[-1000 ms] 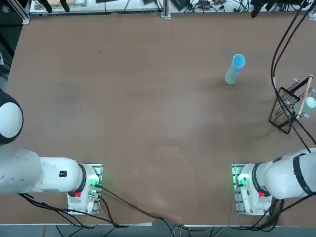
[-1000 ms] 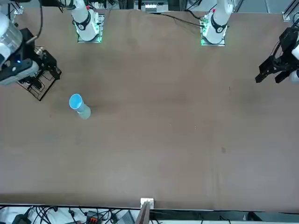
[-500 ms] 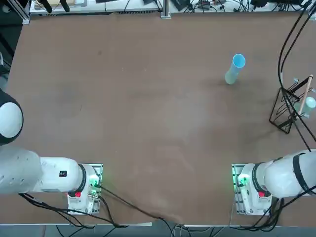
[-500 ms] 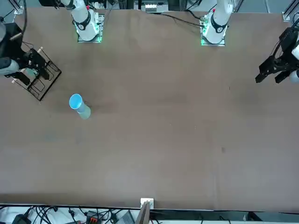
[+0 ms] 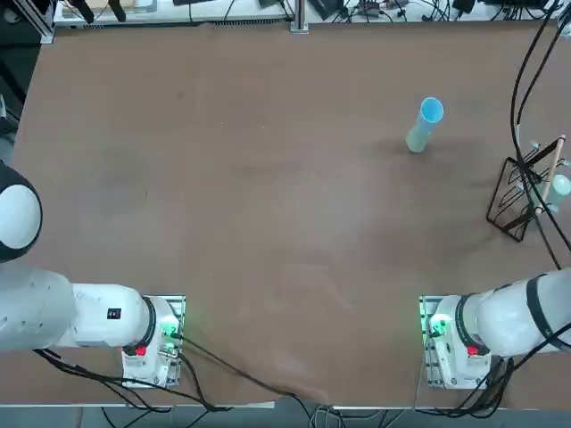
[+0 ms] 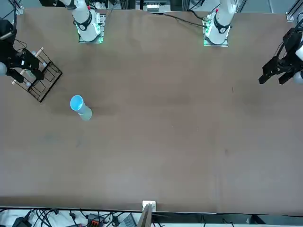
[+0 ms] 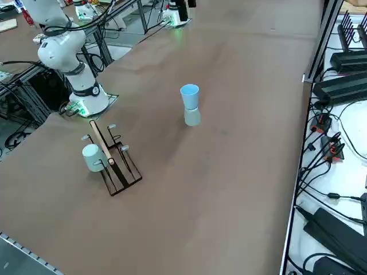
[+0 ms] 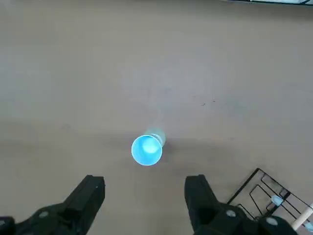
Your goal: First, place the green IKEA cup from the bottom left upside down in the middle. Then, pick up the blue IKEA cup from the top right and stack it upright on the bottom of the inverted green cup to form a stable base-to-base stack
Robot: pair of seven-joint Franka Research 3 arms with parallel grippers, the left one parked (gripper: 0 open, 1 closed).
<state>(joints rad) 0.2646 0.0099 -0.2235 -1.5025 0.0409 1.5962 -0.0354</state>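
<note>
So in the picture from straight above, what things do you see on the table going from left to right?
Blue IKEA cup stacked upright on the upside-down green IKEA cup → black wire rack holding a pale cup.

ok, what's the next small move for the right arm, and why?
Probably lift clear and head to park. The blue IKEA cup already stands upright on the inverted green IKEA cup, and the right end effector hangs open and empty above them. Steer clear of the wire rack.
</note>
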